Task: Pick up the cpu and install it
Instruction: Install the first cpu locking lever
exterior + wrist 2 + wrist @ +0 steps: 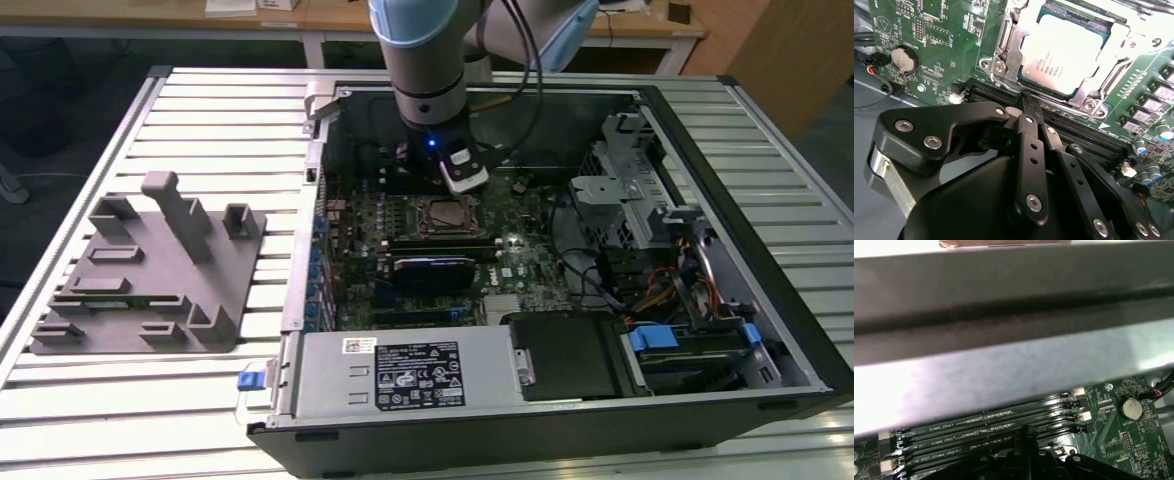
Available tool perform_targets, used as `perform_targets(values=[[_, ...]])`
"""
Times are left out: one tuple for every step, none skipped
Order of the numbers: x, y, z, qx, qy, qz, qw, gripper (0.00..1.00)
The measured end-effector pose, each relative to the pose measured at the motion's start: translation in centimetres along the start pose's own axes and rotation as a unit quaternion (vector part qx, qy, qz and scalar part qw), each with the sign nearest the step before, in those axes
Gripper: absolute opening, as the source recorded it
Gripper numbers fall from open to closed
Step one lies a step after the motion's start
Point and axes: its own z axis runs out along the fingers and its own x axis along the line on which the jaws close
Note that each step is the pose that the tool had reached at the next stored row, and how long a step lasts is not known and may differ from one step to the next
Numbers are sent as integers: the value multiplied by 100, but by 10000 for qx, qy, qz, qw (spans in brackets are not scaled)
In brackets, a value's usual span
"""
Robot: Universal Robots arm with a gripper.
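The cpu (1064, 50), a flat silvery square, lies inside the metal socket frame (1004, 50) on the green motherboard (527, 265). In the exterior view the cpu (441, 213) sits in the middle of the open computer case, just in front of the arm's tool. My gripper (1026, 100) hangs over the memory slots (1079, 132) beside the socket. Its black fingers are shut, tips together, with nothing between them. The gripper (463, 185) is a little above the board, apart from the chip. In the first wrist view the gripper (1026, 431) also shows above the slots (989, 427).
The case wall (1004, 340) stands close behind the gripper. A coin battery (905, 59) sits on the board near the slots. A power supply (400, 370) lies at the case front, and a drive cage (627, 170) and cables are on the exterior view's right. A grey fixture (154, 270) stands on the slatted table.
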Motion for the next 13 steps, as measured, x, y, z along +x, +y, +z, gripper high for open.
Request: perform_targets(values=[[-5,1,2,1,-1,6,10000,11],[-11,2,5,2,-3,12,10000,11],[-18,3,7,3,-4,17,10000,11],[-24,4,9,5,-5,22,10000,11],[-31,5,12,5,-6,26,10000,11],[-36,6,14,5,-7,30,10000,11],[-40,6,15,5,-7,31,10000,11],[-43,7,16,2,-6,32,10000,11],[-44,7,16,-7,-5,35,10000,11],[-44,7,16,-17,-3,37,10000,11],[-44,8,16,-24,-2,39,10000,11],[-44,7,16,-35,1,40,10000,11],[-45,7,16,-52,5,44,10000,11]])
